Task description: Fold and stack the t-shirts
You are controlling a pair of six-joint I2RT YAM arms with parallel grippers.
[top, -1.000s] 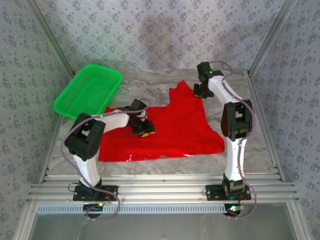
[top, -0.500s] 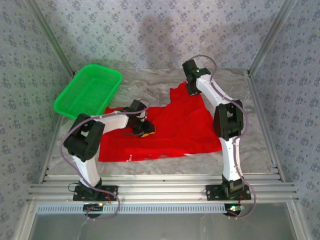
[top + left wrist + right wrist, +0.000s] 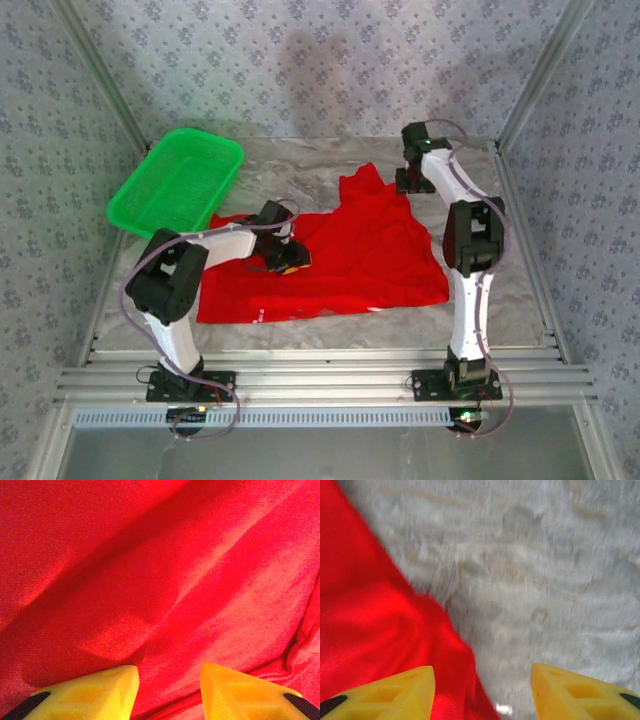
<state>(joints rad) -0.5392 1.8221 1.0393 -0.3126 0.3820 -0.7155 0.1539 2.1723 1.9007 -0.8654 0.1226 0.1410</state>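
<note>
While the red t-shirt (image 3: 340, 260) is lying spread out on the marble counter (image 3: 300, 165), near the green basket (image 3: 175, 180), the left gripper (image 3: 290, 262) is being held down on its left half, jaws parted, with creased cloth under the yellow fingertips (image 3: 90, 690). The right gripper (image 3: 407, 185) is opening at the shirt's far right edge, one fingertip over cloth and the other over bare counter.
</note>
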